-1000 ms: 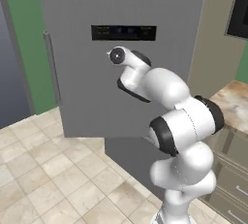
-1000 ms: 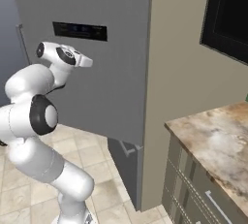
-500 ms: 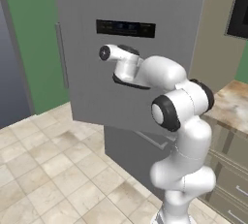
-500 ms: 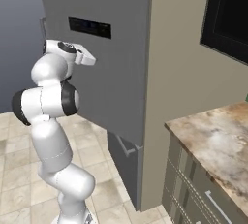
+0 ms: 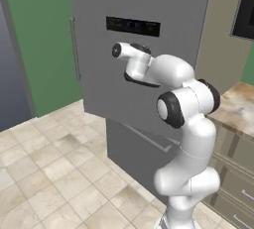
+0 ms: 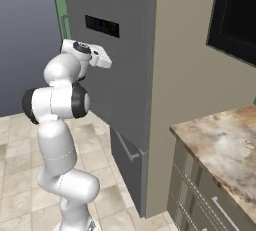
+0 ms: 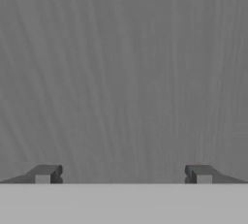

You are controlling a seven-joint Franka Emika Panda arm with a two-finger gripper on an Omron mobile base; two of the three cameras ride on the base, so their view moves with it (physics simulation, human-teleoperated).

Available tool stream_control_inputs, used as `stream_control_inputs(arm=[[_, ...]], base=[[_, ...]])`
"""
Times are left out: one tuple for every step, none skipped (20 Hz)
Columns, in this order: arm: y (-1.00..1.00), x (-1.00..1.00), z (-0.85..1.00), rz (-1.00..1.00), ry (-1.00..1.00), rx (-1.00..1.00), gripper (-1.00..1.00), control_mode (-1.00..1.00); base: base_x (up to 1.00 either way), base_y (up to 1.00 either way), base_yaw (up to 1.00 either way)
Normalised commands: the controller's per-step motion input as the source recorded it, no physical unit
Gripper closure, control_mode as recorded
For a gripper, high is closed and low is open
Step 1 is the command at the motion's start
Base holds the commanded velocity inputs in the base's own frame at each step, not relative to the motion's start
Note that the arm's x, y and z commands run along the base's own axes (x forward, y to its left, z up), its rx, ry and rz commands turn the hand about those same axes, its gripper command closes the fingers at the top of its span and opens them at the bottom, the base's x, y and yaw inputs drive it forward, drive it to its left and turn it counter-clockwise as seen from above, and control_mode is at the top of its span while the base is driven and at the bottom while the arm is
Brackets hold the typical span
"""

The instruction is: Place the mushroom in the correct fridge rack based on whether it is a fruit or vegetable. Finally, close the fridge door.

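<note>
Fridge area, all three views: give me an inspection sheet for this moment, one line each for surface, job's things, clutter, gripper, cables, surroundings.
Surface: beige tiled floor; marbled brown countertop beside the fridge.
Job's things: fridge door is a grey panel with a black display and a vertical bar handle; it stands slightly ajar, not flush with the lower drawer front. Mushroom: nothing seen.
Clutter: nothing seen.
Gripper: gripper faces the grey door panel at close range, fingertips spread wide with nothing between them.
Cables: nothing seen.
Surroundings: green wall, tan side panel, dark wall unit, cabinet drawers under the countertop.
</note>
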Motion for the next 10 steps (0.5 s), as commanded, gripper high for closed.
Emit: stream_control_inputs(arm=[[-0.93, 0.07, -0.09, -0.07, 0.0, 0.01, -1.0, -1.0], [-0.86, 0.16, -0.13, -0.06, -0.01, 0.01, -1.0, -1.0], [-0.83, 0.16, -0.11, -0.05, -0.02, 0.0, -1.0, -1.0], [-0.81, 0.19, -0.11, -0.05, -0.02, 0.0, -1.0, -1.0], [-0.79, 0.2, -0.11, -0.06, -0.02, 0.0, -1.0, -1.0], [-0.76, 0.24, -0.1, -0.06, -0.03, 0.0, -1.0, -1.0], [-0.74, 0.22, -0.1, -0.06, -0.04, 0.0, -1.0, -1.0], [-0.73, 0.23, -0.09, -0.07, -0.05, 0.0, -1.0, -1.0], [-0.74, 0.21, -0.09, -0.07, -0.04, 0.0, -1.0, -1.0], [-0.74, 0.19, -0.09, -0.08, -0.03, 0.0, -1.0, -1.0]], base=[[0.0, 0.0, 0.0], [0.0, 0.0, 0.0], [0.0, 0.0, 0.0], [0.0, 0.0, 0.0], [0.0, 0.0, 0.0], [0.0, 0.0, 0.0], [0.0, 0.0, 0.0], [0.0, 0.0, 0.0], [0.0, 0.0, 0.0], [0.0, 0.0, 0.0]])
